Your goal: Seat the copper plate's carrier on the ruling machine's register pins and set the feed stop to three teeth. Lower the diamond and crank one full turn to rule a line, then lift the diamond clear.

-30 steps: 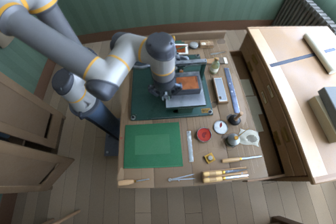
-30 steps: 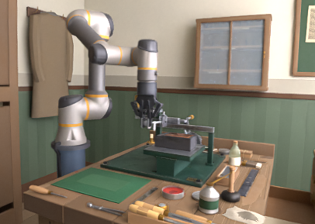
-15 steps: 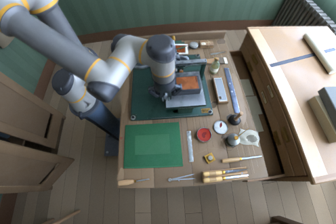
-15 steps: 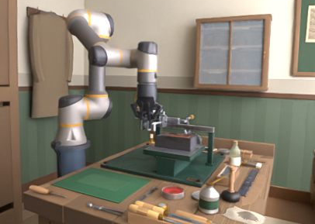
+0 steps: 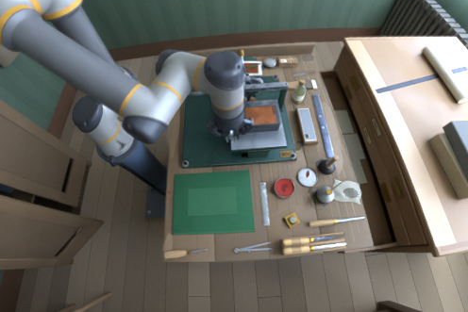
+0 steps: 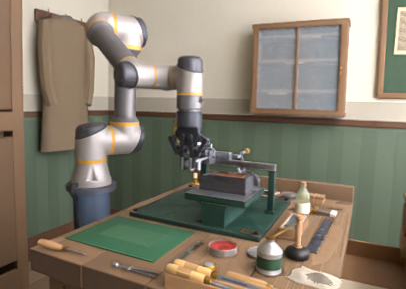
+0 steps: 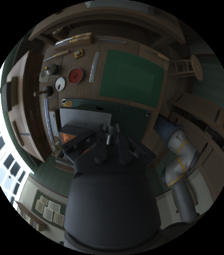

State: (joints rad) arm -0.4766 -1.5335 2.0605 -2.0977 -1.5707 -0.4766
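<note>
The dark carrier with its copper plate [image 5: 262, 115] sits on the grey table of the green ruling machine [image 5: 236, 143], under the machine's cross bar [image 6: 240, 161]. My gripper [image 6: 196, 166] stands at the left end of that bar, at the carrier's left side, and its fingers are open around a small grey knobbed handle [image 7: 109, 133] that the wrist camera shows standing between them. Which part of the machine this handle belongs to is hard to tell. The copper plate [image 7: 67, 137] shows just right of the fingers.
A green cutting mat [image 5: 213, 202] lies on the bench in front of the machine. To the right are a ruler, a stone block [image 5: 306, 125], a bottle [image 6: 302, 198], a red dish [image 5: 284, 187] and several wooden-handled tools [image 5: 313, 242]. A wooden counter stands further right.
</note>
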